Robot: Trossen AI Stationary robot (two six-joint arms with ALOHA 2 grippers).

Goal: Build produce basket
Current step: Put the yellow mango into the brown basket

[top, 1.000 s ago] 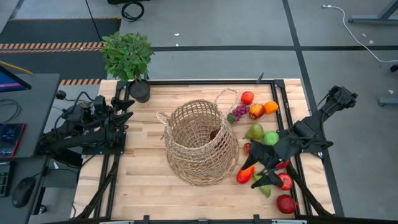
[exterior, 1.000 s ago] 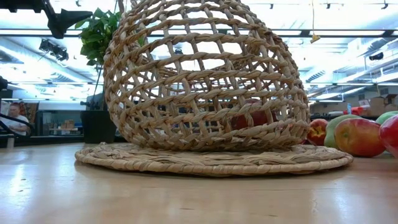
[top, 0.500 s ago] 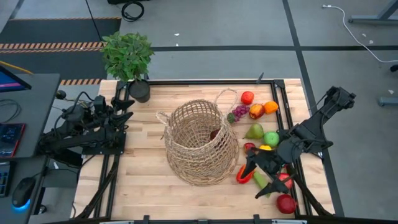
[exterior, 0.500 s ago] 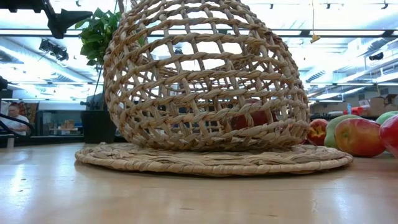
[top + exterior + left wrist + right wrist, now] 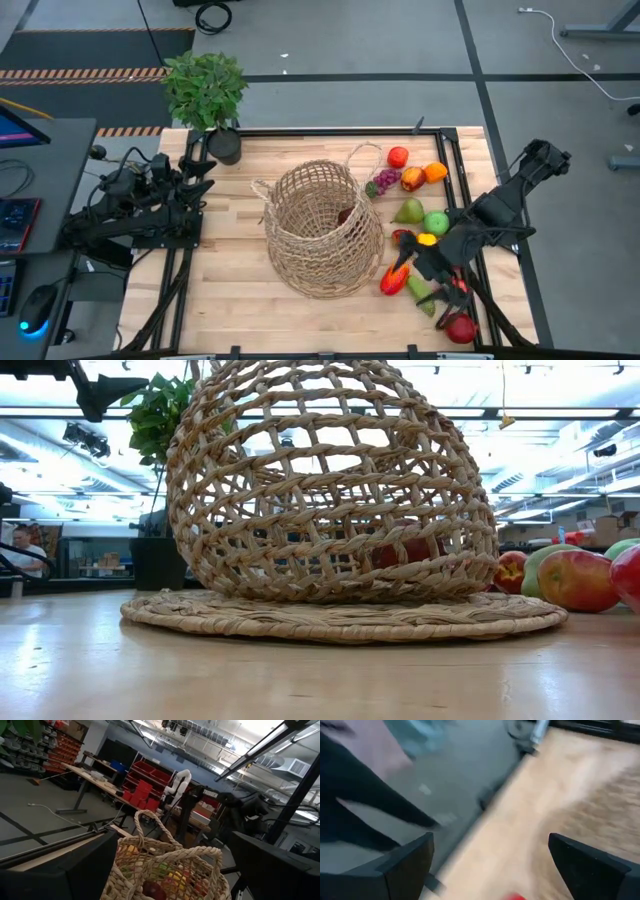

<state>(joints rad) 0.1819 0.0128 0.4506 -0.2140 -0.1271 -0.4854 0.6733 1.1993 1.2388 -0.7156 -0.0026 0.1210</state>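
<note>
The tan wicker basket (image 5: 320,228) stands mid-table, and a red fruit (image 5: 345,213) shows through its weave. In the low view the basket (image 5: 330,490) fills the frame. The loose produce lies to its right: a red fruit (image 5: 398,156), an orange (image 5: 435,171), grapes (image 5: 383,181), a pear (image 5: 408,211), a green apple (image 5: 435,222), a red pepper (image 5: 393,280) and a red apple (image 5: 461,327). My right gripper (image 5: 412,270) hovers open above the near part of this produce, with nothing between its fingers (image 5: 490,865). My left gripper (image 5: 205,175) waits open at the table's left edge, facing the basket (image 5: 170,870).
A potted leafy plant (image 5: 207,95) stands at the far left corner. A black frame (image 5: 330,131) borders the wooden tabletop. Bare wood lies left of and in front of the basket. Apples (image 5: 575,580) lie at the right in the low view.
My right gripper has rolled about its own pointing line and risen a little above the produce at the near right. It has stayed open and has taken hold of nothing. The basket and fruit have not moved.
</note>
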